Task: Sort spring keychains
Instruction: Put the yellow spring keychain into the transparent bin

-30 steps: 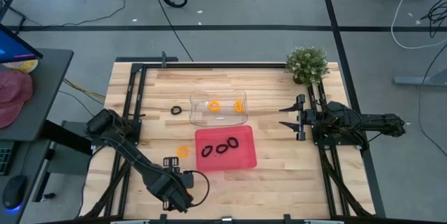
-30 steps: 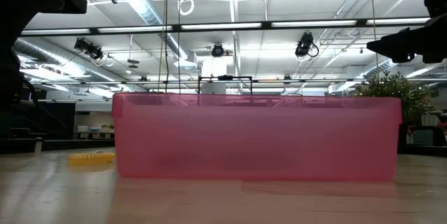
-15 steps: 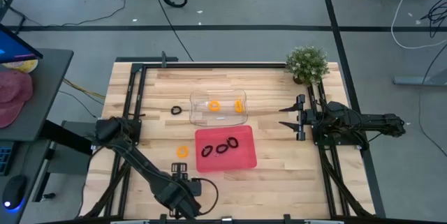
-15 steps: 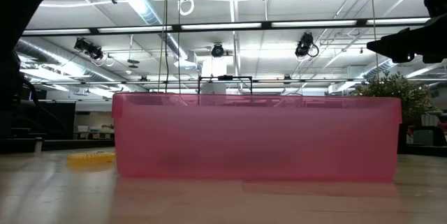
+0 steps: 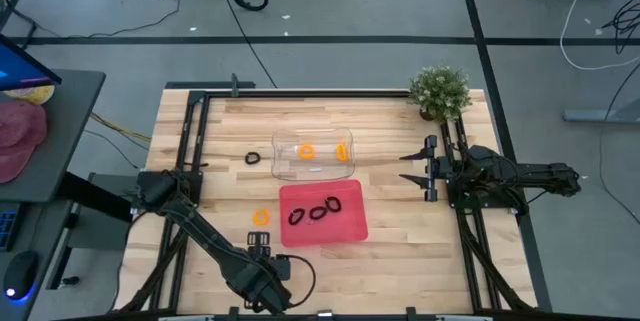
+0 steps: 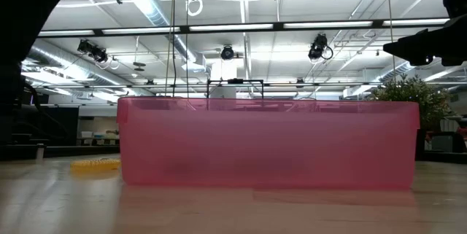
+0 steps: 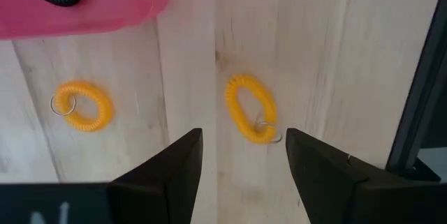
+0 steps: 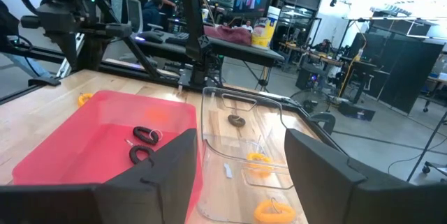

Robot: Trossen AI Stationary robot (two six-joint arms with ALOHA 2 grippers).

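My left gripper (image 5: 262, 246) (image 7: 244, 155) is open near the table's near edge, in front of the pink tray (image 5: 348, 229). Its fingers hover over an orange spring keychain (image 7: 251, 109) lying flat on the wood; the arm hides this one in the high view. A second orange keychain (image 5: 261, 217) (image 7: 82, 105) lies left of the pink tray. Three black keychains (image 5: 315, 211) lie in the pink tray. Two orange ones (image 5: 307, 151) lie in the clear tray (image 5: 285, 166). One black keychain (image 5: 253, 158) lies on the table left of the clear tray. My right gripper (image 5: 415, 166) (image 8: 241, 175) waits open, right of the clear tray.
A potted plant (image 5: 439, 91) stands at the far right corner. Black frame rails (image 5: 190, 141) run along the table's left and right sides and near edge (image 7: 419, 112). Bare wood lies right of the pink tray. In the low view the pink tray (image 6: 268, 143) fills the middle.
My left arm has swung a little toward the table's right and near edge, carrying its gripper a short way. The keychains and trays have stayed put.
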